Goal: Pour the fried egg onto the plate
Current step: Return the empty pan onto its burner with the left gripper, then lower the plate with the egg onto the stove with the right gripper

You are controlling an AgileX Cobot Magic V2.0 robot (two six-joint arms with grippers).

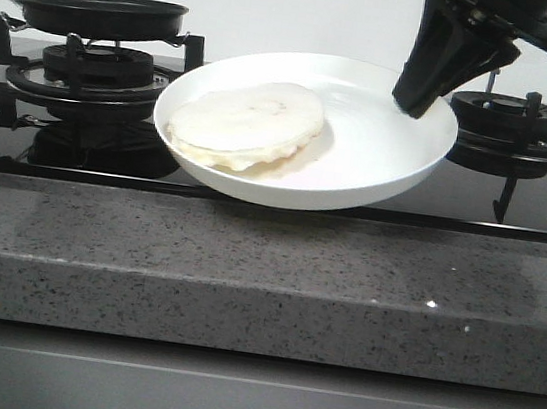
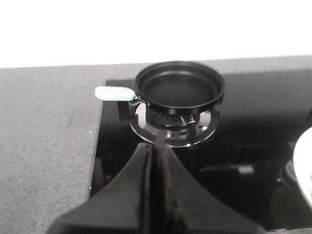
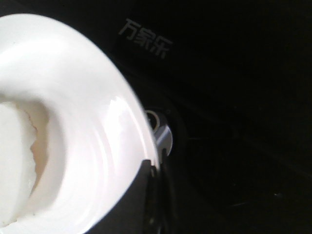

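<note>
The white plate (image 1: 382, 148) hangs just above the black hob, tipped slightly toward me. My right gripper (image 1: 413, 102) is shut on its right rim; in the right wrist view the fingers (image 3: 146, 195) pinch the plate's rim (image 3: 97, 146). The fried egg (image 1: 247, 120) lies on the plate's left half, pale side up, and shows as a pale edge (image 3: 12, 161) in the right wrist view. My left gripper (image 2: 157, 146) is shut with nothing in it, hovering near the black frying pan (image 2: 179, 90). A sliver of the plate (image 2: 304, 165) shows in the left wrist view.
The empty pan (image 1: 99, 15) sits on the left burner, its mint handle (image 2: 113, 93) pointing left. The right burner (image 1: 521, 121) stands behind the plate. A grey speckled counter (image 1: 263, 284) runs along the hob's front edge.
</note>
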